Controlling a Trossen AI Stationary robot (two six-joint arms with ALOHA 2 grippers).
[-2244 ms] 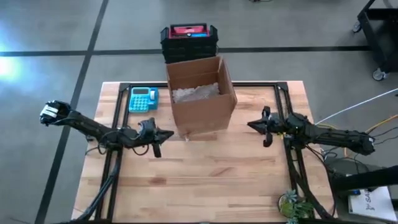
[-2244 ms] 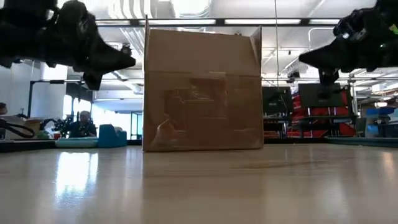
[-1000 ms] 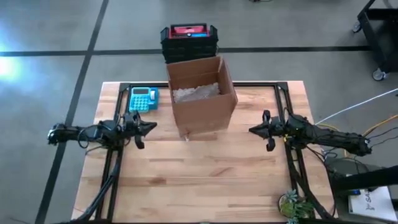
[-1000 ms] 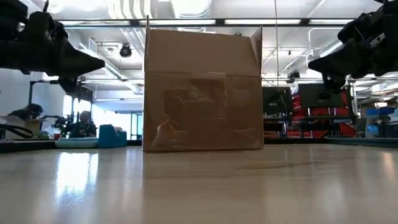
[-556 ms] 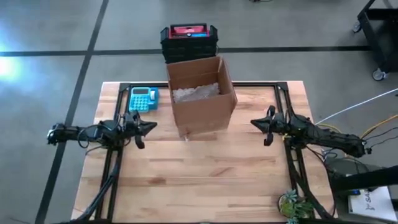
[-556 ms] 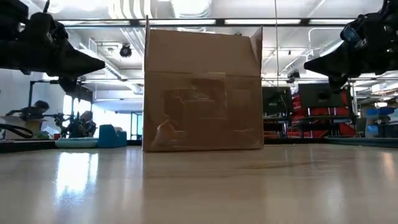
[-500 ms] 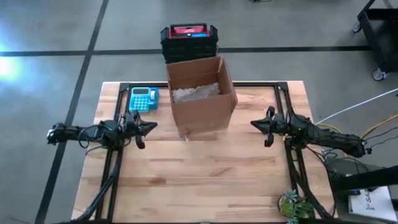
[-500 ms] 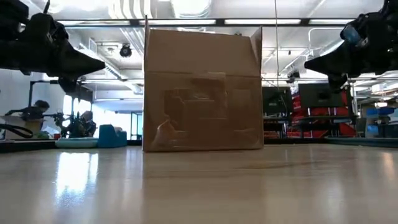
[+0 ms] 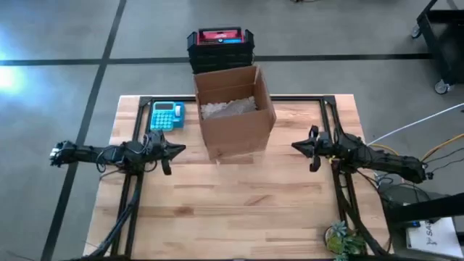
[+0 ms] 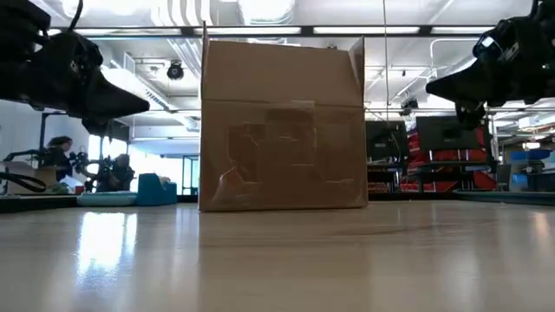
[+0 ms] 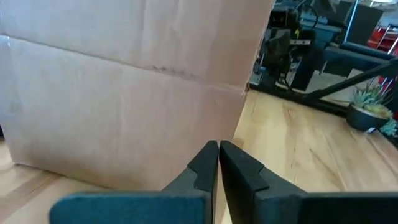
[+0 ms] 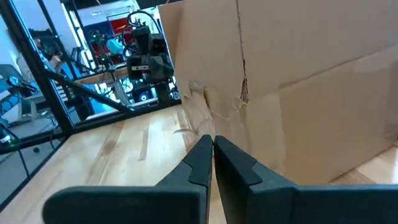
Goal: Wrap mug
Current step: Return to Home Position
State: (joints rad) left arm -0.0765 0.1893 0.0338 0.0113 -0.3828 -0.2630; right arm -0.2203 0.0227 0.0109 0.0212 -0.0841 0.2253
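On the left side of the table (image 9: pixel 239 210), your left gripper (image 9: pixel 181 148) hung above the wood. Its jaws were pressed together with nothing between them. It pointed at the cardboard box (image 9: pixel 243 134), near its left wall but apart from it. Beyond that arm, the blue calculator (image 9: pixel 167 115) lay close to the table's far edge.

The box stood open at the middle of the far side, with pale bubble wrap (image 9: pixel 228 107) lying in its bottom. No bare mug showed anywhere, so I judged the mugs were inside those bundles, already packed.

On the right, your right gripper (image 9: pixel 299 147) mirrored the left. Its jaws were closed on nothing, and it was aimed at the box's right wall, apart from it and off the tabletop. A small plant (image 9: pixel 341 238) sat at the near right edge.

With the packing apparently finished, what remained was bringing both arms home. The clean way was to draw each arm straight back from the box rather than sweep it sideways. The tips were level with the cardboard walls, and a nudge could have shifted the box. You also needed to mind the calculator on the left and the plant on the right, and to move both arms slowly and evenly, with the jaws closed.
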